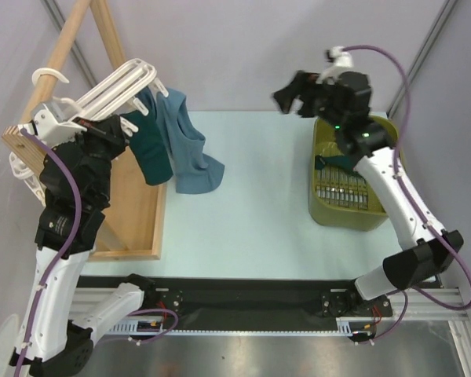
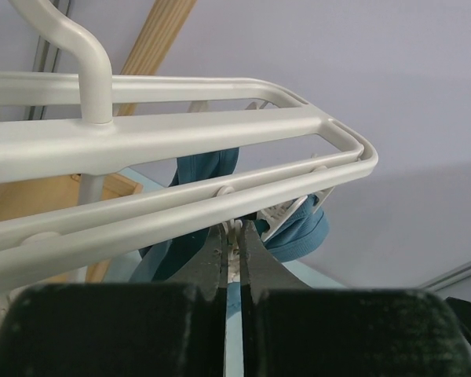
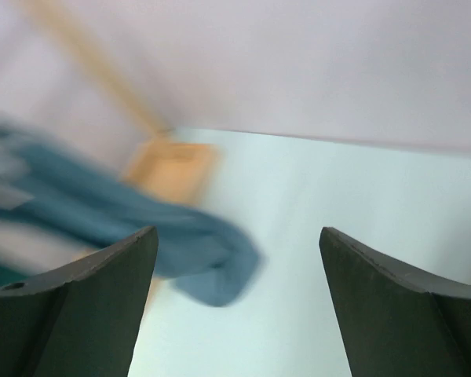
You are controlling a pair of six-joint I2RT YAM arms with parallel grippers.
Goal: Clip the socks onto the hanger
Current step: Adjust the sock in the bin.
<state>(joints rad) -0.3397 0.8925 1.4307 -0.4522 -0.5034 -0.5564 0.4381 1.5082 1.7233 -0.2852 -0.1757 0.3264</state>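
The white hanger (image 1: pixel 114 85) hangs from the wooden rack at the upper left. A dark teal sock (image 1: pixel 149 153) and a steel-blue sock (image 1: pixel 190 155) hang from its clips, with the blue sock's toe hanging free above the table. My left gripper (image 1: pixel 128 124) is just under the hanger bars (image 2: pixel 180 133), shut on a small white clip (image 2: pixel 234 245). The teal sock (image 2: pixel 208 166) and the blue sock (image 2: pixel 302 228) show behind the clip. My right gripper (image 1: pixel 292 93) is open and empty, raised over the table's far right. Its wrist view shows the blue sock (image 3: pixel 208 263), blurred.
The wooden A-frame rack (image 1: pixel 137 216) stands at the left, its base on the table. An olive-green basket (image 1: pixel 339 214) sits at the right under my right arm, with something dark teal (image 1: pixel 332 162) inside. The pale table (image 1: pixel 251 212) lies between them.
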